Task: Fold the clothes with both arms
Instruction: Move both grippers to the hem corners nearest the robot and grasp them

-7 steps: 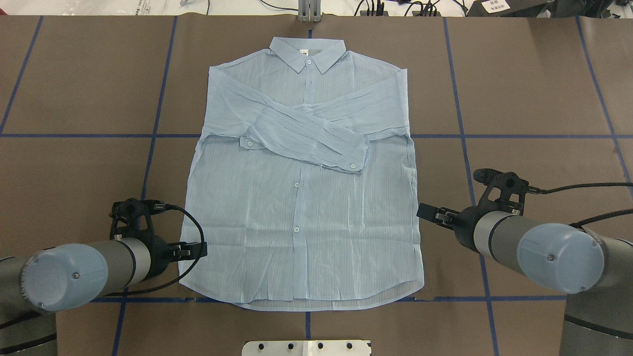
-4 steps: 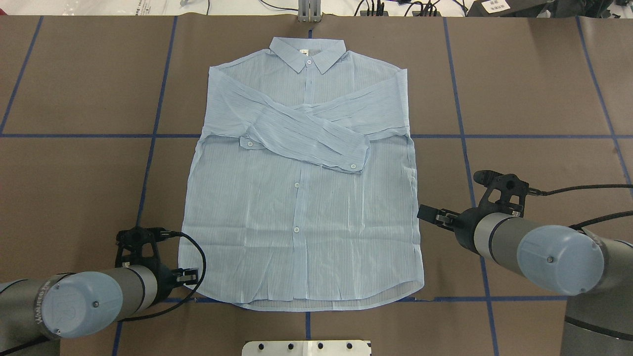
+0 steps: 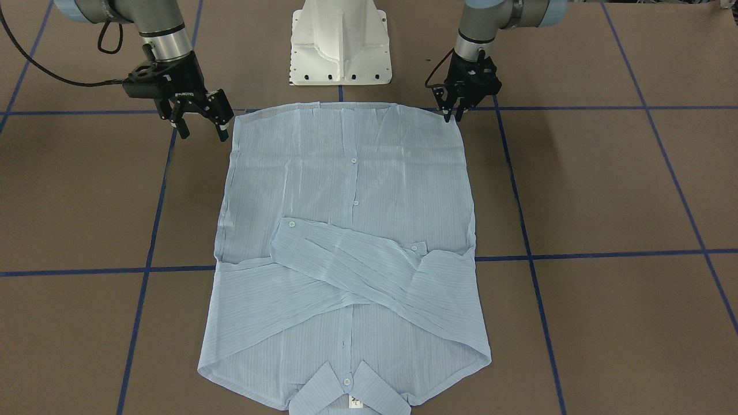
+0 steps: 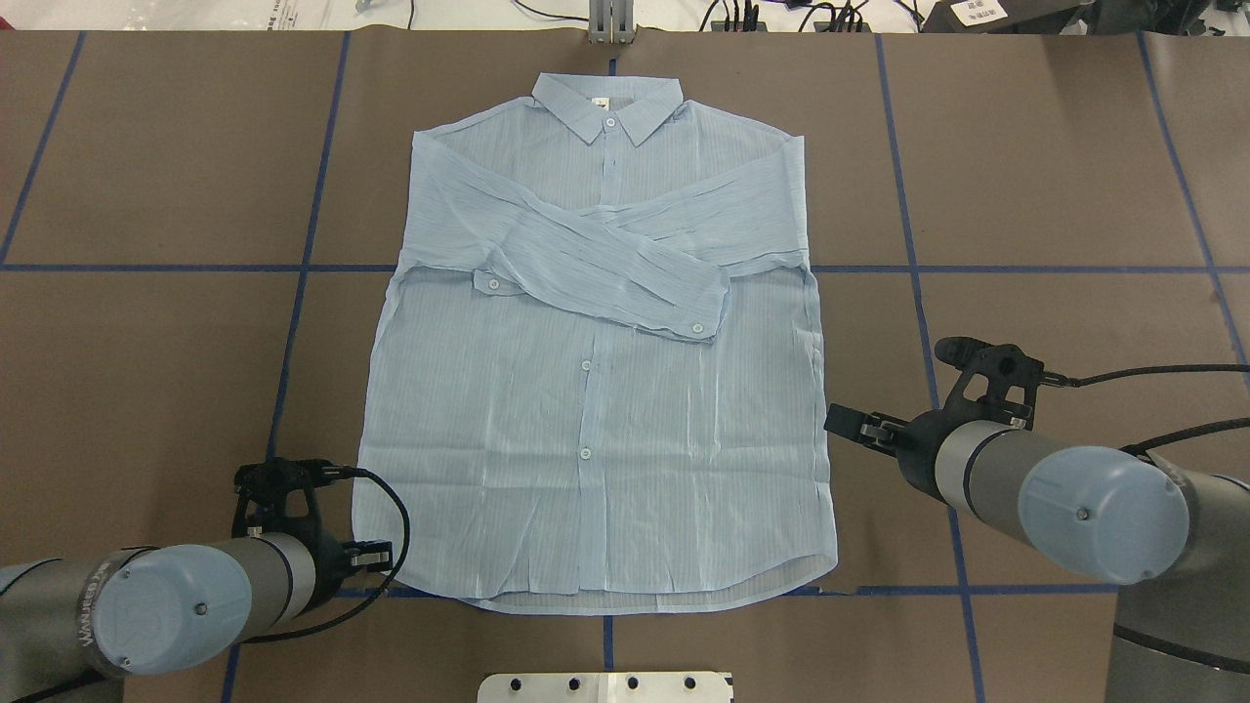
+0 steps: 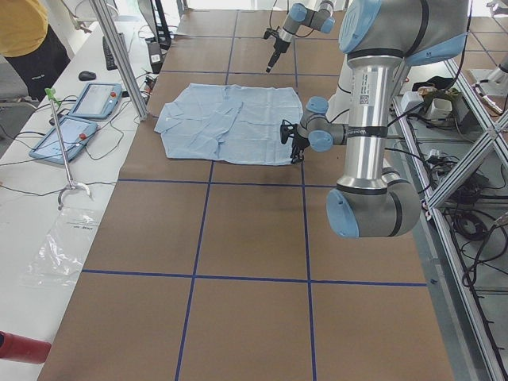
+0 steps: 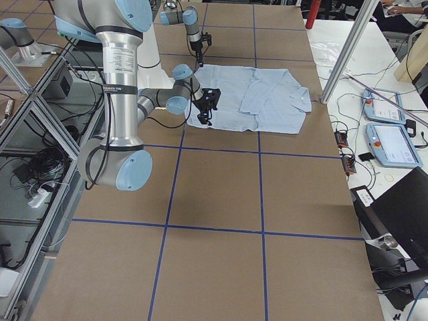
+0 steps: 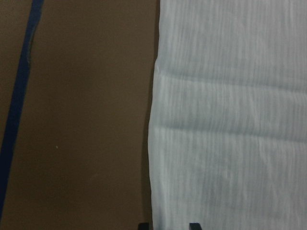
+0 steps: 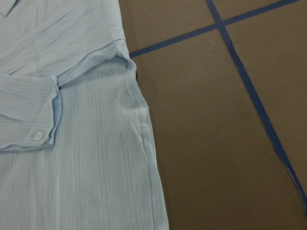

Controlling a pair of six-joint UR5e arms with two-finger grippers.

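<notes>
The pale blue striped shirt point(image 4: 596, 391) lies flat, buttoned side up, collar at the far end, both sleeves folded across the chest. It also shows in the front-facing view point(image 3: 346, 190). My left gripper point(image 4: 379, 558) is low at the shirt's near left hem corner point(image 3: 454, 117). In the left wrist view its two fingertips point(image 7: 193, 225) stand apart astride the shirt's side edge point(image 7: 153, 143), holding nothing. My right gripper point(image 3: 202, 128) is open and empty, just off the shirt's right side edge, above the near right hem corner point(image 4: 842, 423).
The table is brown paper with blue tape lines point(image 4: 293, 322). The white pedestal base point(image 3: 340, 40) stands just behind the hem. A side table with tablets point(image 5: 79, 111) runs along the far edge, with cables behind the collar end.
My left arm has moved toward the near edge along the shirt's left side, down to the hem corner. The right arm and the shirt have hardly moved.
</notes>
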